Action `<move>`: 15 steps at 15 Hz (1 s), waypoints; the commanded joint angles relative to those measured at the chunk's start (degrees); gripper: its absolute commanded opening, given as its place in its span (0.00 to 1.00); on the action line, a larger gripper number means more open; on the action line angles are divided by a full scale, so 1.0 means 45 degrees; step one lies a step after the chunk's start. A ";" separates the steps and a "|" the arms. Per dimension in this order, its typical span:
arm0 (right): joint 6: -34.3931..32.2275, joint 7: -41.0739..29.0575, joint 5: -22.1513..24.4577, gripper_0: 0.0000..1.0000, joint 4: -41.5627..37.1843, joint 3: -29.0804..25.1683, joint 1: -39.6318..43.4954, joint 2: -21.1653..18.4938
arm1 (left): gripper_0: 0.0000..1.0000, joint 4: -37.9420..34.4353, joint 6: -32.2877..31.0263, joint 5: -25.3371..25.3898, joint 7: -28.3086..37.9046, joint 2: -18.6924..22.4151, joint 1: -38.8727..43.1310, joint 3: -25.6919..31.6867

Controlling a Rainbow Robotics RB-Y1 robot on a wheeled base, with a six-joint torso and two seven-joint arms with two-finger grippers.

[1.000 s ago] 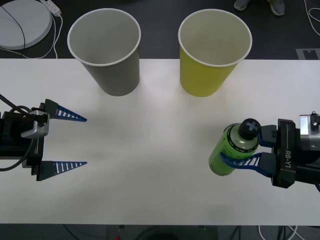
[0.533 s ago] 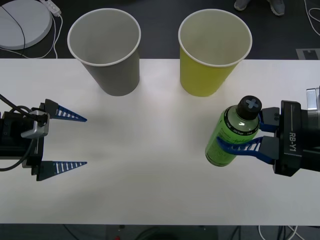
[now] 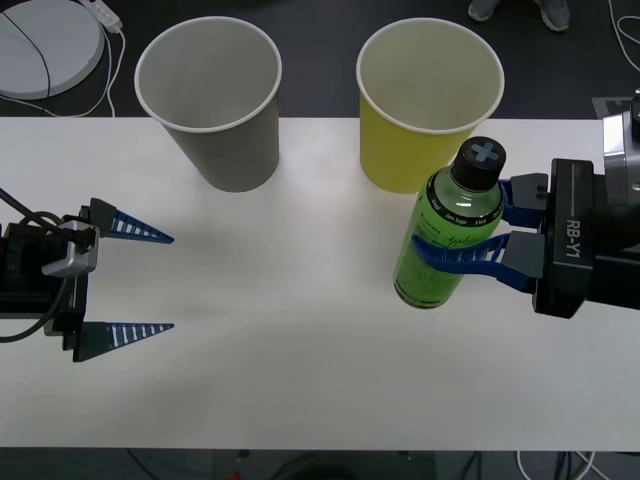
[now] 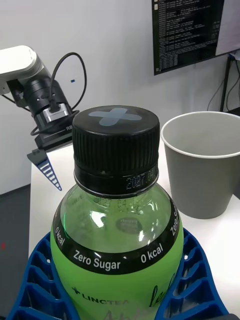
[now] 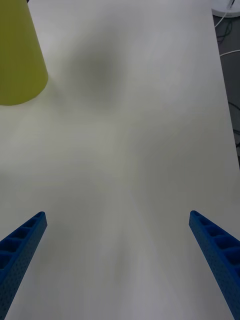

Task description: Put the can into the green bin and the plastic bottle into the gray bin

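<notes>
The plastic bottle (image 3: pixel 440 270), clear with green liquid and a black cross-marked cap, hangs upright above the table, just in front of the green bin (image 3: pixel 415 150). My right gripper (image 3: pixel 455 222) is shut on the bottle's body from the right. In the right wrist view the plastic bottle (image 4: pixel 115 240) sits between my blue fingers (image 4: pixel 200 280), with the gray bin (image 4: pixel 205 170) beyond. The gray bin (image 3: pixel 225 140) stands at the back left. My left gripper (image 3: pixel 172 283) rests open at the left edge with nothing in it. The can is out of view.
The white table (image 3: pixel 300 370) stretches between both arms. A white round device (image 3: pixel 45 45) with cables lies on the floor beyond the back left corner. In the left wrist view, the green bin (image 5: pixel 17 55) stands across bare table from my left gripper (image 5: pixel 116 215).
My right gripper has lifted the plastic bottle and carried it left and toward the green bin. The left arm has not moved.
</notes>
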 commanded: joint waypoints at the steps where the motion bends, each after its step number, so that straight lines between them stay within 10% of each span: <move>1: -0.0014 -0.1298 0.0649 0.00 -0.0080 0.0005 -0.0708 0.0000 | 1.00 0.0000 0.0000 0.0000 0.0000 0.0000 0.0000 0.0000; 15: -0.0014 -0.7645 0.4652 0.00 0.0388 0.2661 -0.5981 0.0136 | 1.00 0.0000 0.0000 0.0000 0.0000 0.0000 0.0000 0.0000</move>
